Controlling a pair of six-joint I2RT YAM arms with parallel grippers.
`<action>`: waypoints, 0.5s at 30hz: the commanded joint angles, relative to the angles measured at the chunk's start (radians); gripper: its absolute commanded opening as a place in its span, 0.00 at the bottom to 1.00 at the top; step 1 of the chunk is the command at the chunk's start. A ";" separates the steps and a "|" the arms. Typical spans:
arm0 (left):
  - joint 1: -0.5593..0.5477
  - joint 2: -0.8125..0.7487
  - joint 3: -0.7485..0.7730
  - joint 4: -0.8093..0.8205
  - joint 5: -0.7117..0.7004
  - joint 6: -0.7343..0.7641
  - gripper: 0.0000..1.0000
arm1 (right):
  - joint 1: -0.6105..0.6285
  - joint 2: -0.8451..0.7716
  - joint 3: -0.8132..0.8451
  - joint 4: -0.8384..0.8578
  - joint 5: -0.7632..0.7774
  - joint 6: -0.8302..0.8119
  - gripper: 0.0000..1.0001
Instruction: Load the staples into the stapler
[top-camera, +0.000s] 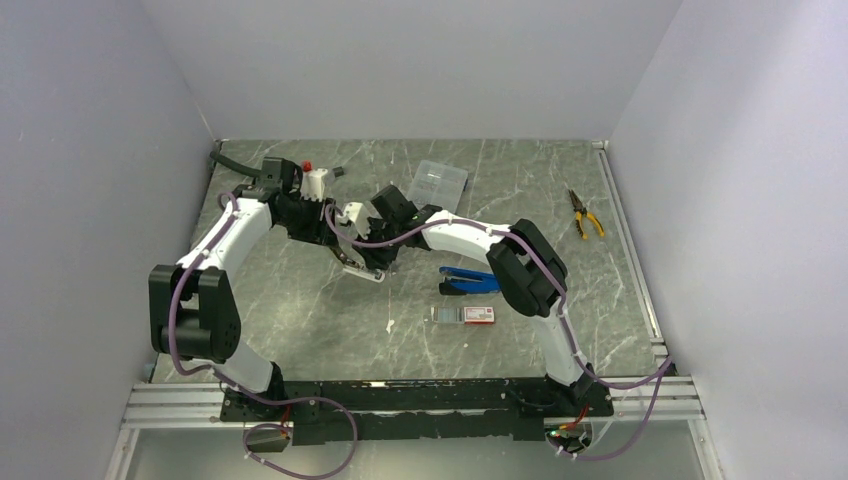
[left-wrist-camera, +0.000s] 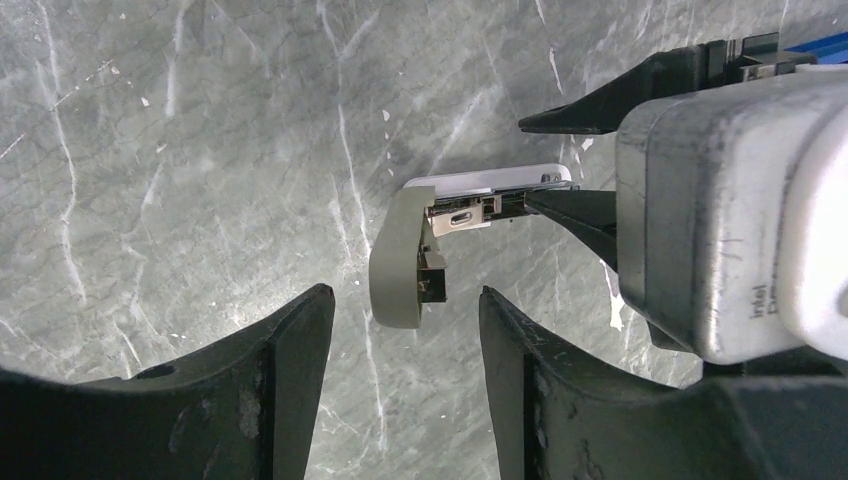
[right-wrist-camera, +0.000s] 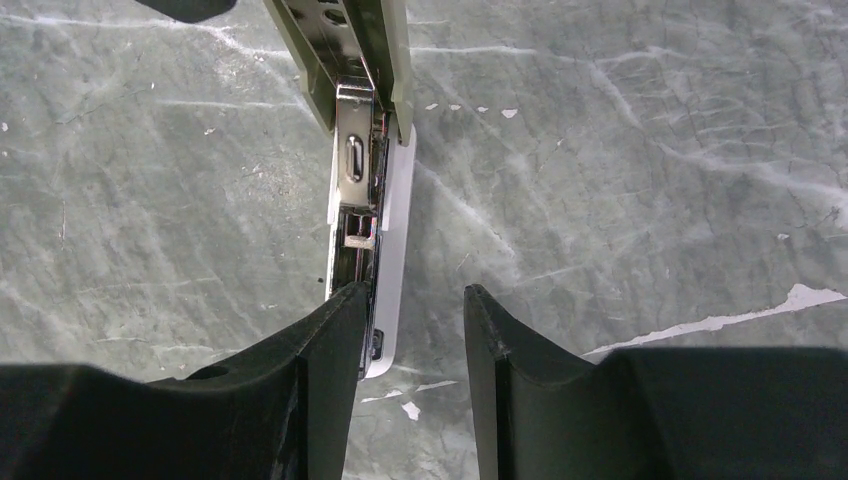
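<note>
Table (top-camera: 300, 320) under me has a grey-green marble-look top with white veins and a few white chips. Three plain walls box me in: back wall (top-camera: 420, 60), left wall (top-camera: 90, 150) and right wall (top-camera: 760, 150), all pale lavender-white. A metal rail (top-camera: 622, 230) runs along the table's right edge, and an aluminium frame (top-camera: 170, 400) crosses the near edge. Light is soft and even, with faint sheen on the top close up.

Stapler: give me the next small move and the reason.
Probably close the right gripper on the stapler to steady it. Its base end already lies between the open jaws, close to one side, and the lid is swung open.
</note>
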 joint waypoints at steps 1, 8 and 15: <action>0.005 0.004 0.033 0.011 0.033 -0.009 0.60 | 0.008 0.003 0.035 -0.001 0.017 -0.013 0.44; 0.008 0.006 0.029 0.013 0.047 -0.007 0.59 | 0.018 -0.002 0.015 0.018 0.058 -0.018 0.40; 0.007 0.012 0.018 0.016 0.059 -0.002 0.58 | 0.025 -0.014 0.005 0.027 0.089 -0.025 0.32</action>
